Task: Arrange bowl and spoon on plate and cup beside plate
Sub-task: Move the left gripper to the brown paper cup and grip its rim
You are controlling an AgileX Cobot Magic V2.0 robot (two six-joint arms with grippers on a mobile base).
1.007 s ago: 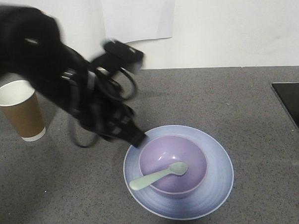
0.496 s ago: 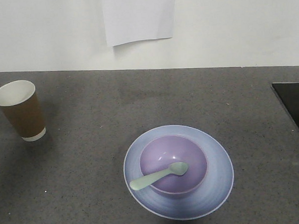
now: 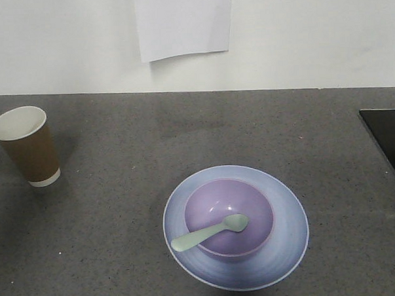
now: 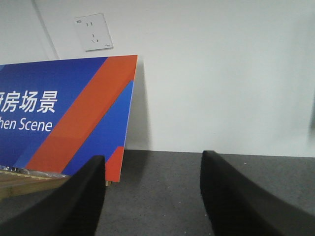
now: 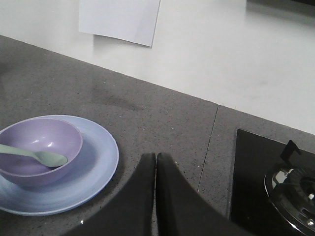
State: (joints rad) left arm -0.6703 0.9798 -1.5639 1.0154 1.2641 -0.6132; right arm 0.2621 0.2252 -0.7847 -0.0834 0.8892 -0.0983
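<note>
Arm gone; one bowl, spoon, plate, cup; left pincer wide, right pincer closed empty.

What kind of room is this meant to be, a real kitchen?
Probably a mock kitchen: a grey speckled countertop, a gas burner on a black hob, and a blue-orange sign reading "Scene" propped against the wall.

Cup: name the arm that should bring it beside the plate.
Probably left: the cup stands far to the left of the plate; the left end effector is open, the right end effector shut.
</note>
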